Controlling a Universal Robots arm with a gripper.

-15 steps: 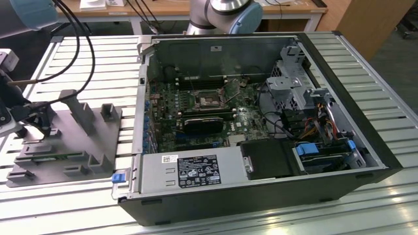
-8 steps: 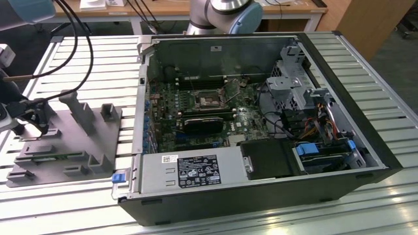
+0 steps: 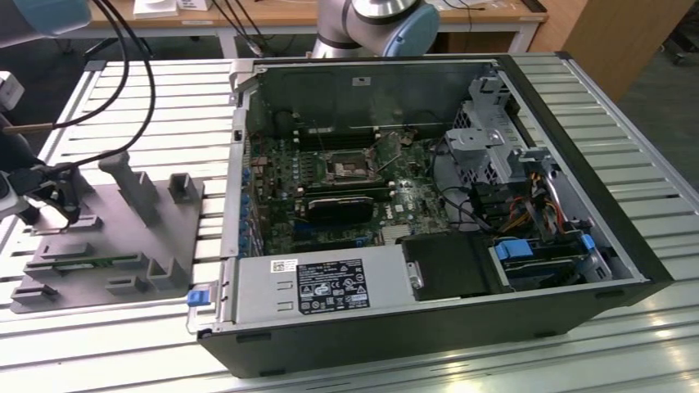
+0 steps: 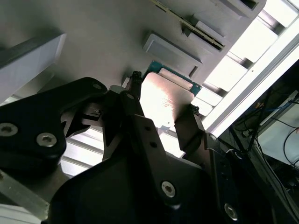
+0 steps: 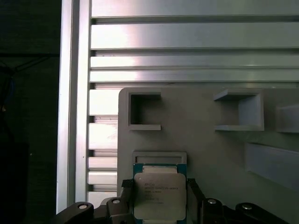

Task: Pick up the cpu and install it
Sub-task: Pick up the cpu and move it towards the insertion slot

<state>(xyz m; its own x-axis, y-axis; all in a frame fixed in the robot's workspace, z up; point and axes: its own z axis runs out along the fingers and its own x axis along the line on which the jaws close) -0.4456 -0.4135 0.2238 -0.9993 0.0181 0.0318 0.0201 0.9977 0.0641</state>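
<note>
One cpu (image 5: 160,198), one grey fixture block (image 5: 201,140), one open computer case (image 3: 437,205) on the slatted tabletop (image 3: 131,90). In the exterior view my gripper (image 3: 38,209) is over the fixture block at the exterior view's left, well apart from the case. In both wrist views the cpu is a flat square with a pale silver lid and a thin blue-green border. It sits low on the fixture block, just beside a raised rectangular ledge (image 5: 160,157). My two fingers (image 5: 127,191) are wide apart, one against each opposite edge of the cpu.
</note>
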